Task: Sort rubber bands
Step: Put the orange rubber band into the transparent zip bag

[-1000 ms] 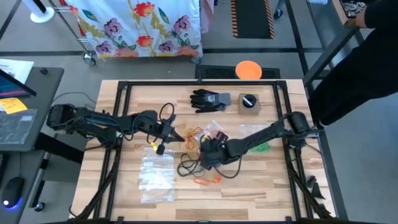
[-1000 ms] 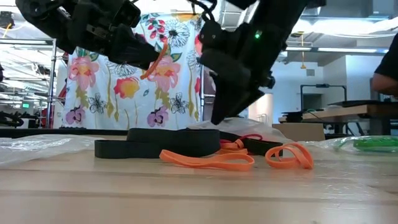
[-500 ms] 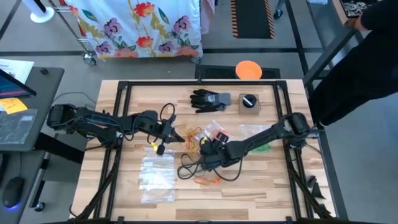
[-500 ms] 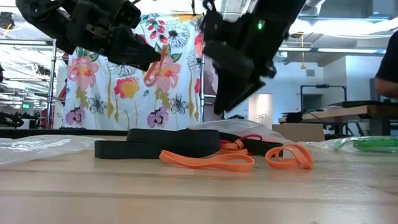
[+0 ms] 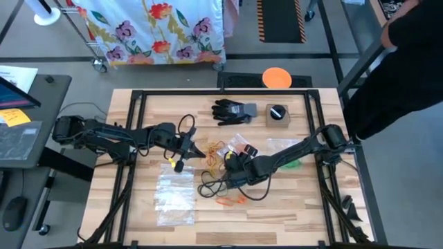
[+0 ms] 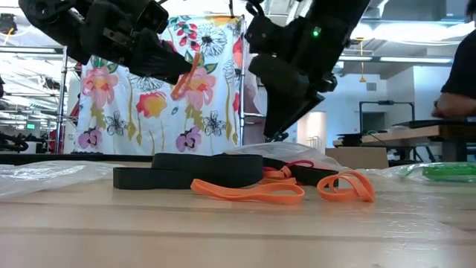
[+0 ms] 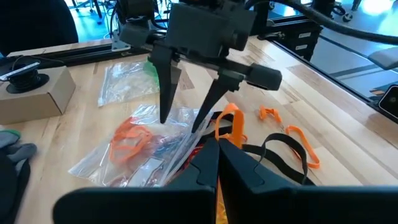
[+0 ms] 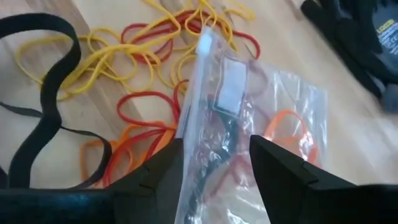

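Loose rubber bands lie at the table's middle: yellow and red ones (image 5: 215,149), orange ones (image 5: 232,200) and a wide black loop (image 5: 210,185). My left gripper (image 5: 196,151) hangs above the table left of them, shut on an orange rubber band (image 6: 186,77). My right gripper (image 5: 232,163) stands open over a clear bag (image 8: 249,118) that holds orange and red bands. Its fingers (image 8: 158,171) stand on either side of the bag's raised edge (image 8: 208,43). My left gripper pinches the orange rubber band (image 7: 231,126) between its two shut fingertips (image 7: 208,155). The fingers come from the table's left, slanting a little downward. The band's loop hangs off the tips, clear of the table. My right gripper: I cannot tell whether its fingers touch the clear bag.
Flat clear bags (image 5: 173,197) lie at the near left. A bag with green bands (image 5: 291,164) lies to the right. A black glove (image 5: 232,111) and a small box (image 5: 277,114) sit at the far side. A person stands beyond the right edge.
My right gripper has tipped a little and risen slightly over the clear bag. The left gripper has kept still with its orange band.
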Controlling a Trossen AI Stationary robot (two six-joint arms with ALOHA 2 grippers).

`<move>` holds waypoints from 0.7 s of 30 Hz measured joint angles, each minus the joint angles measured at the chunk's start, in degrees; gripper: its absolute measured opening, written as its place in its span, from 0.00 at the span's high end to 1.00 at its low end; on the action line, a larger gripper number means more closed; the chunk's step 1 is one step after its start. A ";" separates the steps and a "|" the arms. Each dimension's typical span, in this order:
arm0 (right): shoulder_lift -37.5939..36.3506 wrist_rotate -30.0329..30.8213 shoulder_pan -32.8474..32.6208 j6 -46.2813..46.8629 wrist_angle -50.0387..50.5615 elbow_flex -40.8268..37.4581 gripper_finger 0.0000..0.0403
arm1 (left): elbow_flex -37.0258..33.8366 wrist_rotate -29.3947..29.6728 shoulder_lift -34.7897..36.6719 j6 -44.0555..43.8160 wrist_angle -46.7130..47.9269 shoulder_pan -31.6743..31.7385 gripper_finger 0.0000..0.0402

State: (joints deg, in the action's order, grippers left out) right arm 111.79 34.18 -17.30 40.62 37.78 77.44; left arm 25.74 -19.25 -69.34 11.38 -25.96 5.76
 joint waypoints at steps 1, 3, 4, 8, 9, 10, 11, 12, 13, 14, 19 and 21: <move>0.02 -0.32 -0.06 0.28 -0.36 -0.46 0.55 | 0.00 0.00 0.00 0.00 0.00 0.00 1.00; 0.02 -1.98 -0.09 0.89 -1.64 -1.59 0.55 | 0.00 0.00 0.00 0.02 0.00 0.00 1.00; 0.02 -2.49 -0.09 1.29 -2.60 -2.17 0.55 | 0.00 0.00 0.00 0.02 0.00 0.00 1.00; 0.02 -2.48 -0.13 4.40 -1.25 -3.61 0.55 | 0.00 0.00 0.00 0.00 0.00 0.00 1.00; 0.02 -1.81 -0.13 5.23 -0.38 -3.76 0.56 | 0.00 0.00 0.00 0.00 0.00 0.00 1.00; 0.03 -1.18 -0.12 5.73 0.81 -3.77 0.57 | 0.00 0.00 0.00 -0.01 0.00 0.00 1.00; 0.03 -0.89 -0.11 6.15 1.82 -3.77 0.59 | 0.00 0.02 0.00 -0.03 0.00 0.00 1.00; 0.02 -0.88 -0.10 6.49 2.71 -3.77 0.61 | 0.00 0.02 0.00 -0.07 0.00 0.00 1.00; 0.03 -0.93 -0.08 6.69 3.51 -3.77 0.64 | 0.00 0.00 0.00 -0.07 0.04 0.00 1.00; 0.04 -0.97 -0.03 7.26 4.49 -3.77 0.69 | 0.00 0.02 0.00 -0.07 0.12 0.00 1.00; 0.04 2.07 0.13 8.31 8.98 -3.73 0.97 | 0.00 0.02 0.00 -0.08 0.15 0.00 1.00; -0.12 4.20 0.13 8.85 11.32 -3.05 0.99 | 0.00 -0.02 0.00 -0.11 0.15 0.00 1.00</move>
State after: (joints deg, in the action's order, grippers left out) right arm 111.67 38.38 -17.17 49.47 49.10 74.39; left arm 25.74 -19.26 -69.34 11.27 -25.80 5.76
